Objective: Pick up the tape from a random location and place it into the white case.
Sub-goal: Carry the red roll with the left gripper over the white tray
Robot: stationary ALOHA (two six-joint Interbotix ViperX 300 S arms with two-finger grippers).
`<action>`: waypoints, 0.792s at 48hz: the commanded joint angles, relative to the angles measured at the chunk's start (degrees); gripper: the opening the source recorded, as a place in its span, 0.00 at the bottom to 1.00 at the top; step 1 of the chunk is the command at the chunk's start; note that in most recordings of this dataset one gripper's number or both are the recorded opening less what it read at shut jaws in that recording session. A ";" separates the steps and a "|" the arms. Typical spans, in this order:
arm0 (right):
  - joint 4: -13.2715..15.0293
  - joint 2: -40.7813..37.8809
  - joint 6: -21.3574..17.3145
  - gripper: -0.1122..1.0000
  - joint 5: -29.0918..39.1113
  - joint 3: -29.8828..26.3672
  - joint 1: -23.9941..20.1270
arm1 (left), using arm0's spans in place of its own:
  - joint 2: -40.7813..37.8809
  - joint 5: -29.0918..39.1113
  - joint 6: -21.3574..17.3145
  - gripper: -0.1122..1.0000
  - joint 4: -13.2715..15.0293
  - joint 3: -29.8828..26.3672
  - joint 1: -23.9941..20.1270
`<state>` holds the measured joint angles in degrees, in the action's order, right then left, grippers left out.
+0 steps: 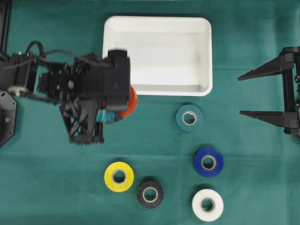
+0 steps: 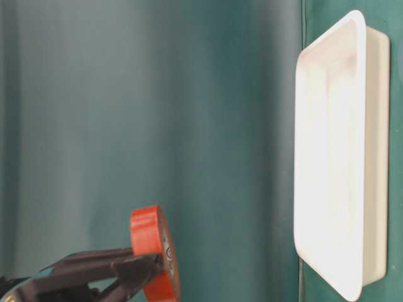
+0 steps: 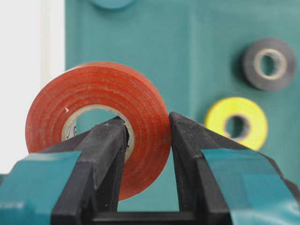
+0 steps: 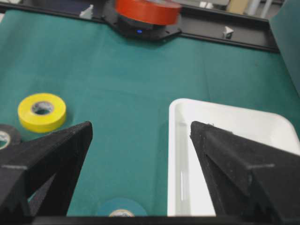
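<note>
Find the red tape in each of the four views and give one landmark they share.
Overhead: red tape left of centre, mostly hidden under the left arm, just below the white case.
Table-level: bottom left, pinched by the fingers.
Left wrist: centre left, between the fingers.
Right wrist: top centre, blurred.
Shared landmark: the white case.

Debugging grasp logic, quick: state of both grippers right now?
Left gripper: shut on the red tape, one finger through its hole.
Right gripper: open, holding nothing.
</note>
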<state>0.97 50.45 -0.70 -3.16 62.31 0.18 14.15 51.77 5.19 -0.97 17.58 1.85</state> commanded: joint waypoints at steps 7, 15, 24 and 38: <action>0.18 -0.26 0.09 0.91 -0.09 -1.49 0.18 | 0.26 -0.79 -0.26 0.31 -0.26 -0.53 -8.09; 0.26 -0.26 0.09 0.91 0.18 -1.58 0.09 | 0.44 -0.79 -1.76 0.31 -0.18 -0.53 -14.59; 0.35 -0.26 0.09 0.91 0.44 -1.58 0.09 | 0.44 -0.79 -3.25 0.31 -0.18 -0.53 -20.83; 0.35 -0.26 0.00 0.91 0.53 -1.58 0.09 | 0.35 -0.88 -4.22 0.31 -0.18 -0.26 -25.66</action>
<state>1.23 50.45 -0.70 -2.46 62.31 0.18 13.71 51.33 1.05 -0.97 18.02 -23.64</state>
